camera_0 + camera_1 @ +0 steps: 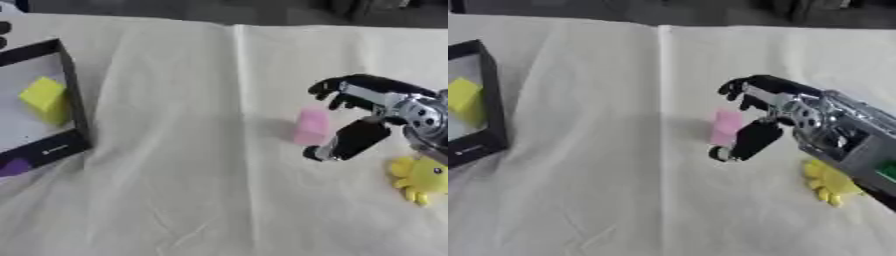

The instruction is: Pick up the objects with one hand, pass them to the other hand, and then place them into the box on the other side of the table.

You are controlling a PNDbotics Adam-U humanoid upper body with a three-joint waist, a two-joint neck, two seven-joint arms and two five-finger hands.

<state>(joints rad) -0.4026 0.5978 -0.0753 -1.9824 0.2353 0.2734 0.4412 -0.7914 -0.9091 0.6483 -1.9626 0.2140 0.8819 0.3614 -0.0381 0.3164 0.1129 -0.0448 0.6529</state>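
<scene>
A pink block (311, 126) stands on the cream cloth right of centre. My right hand (367, 112) comes in from the right edge and brackets it: curled fingers (337, 90) arch over its far side, the thumb (348, 141) reaches down at its near right side. No contact with the block is plain. A yellow soft toy (422, 178) lies just below the right wrist. At the left edge stands a black-walled box (74, 95) holding a yellow block (45, 99). My left hand is out of sight but for its fingertips at the left edge.
A purple thing (13, 167) shows at the box's near corner by the left edge. The cloth (192, 175) has a raised fold running from the far edge toward the middle. Dark objects line the far edge.
</scene>
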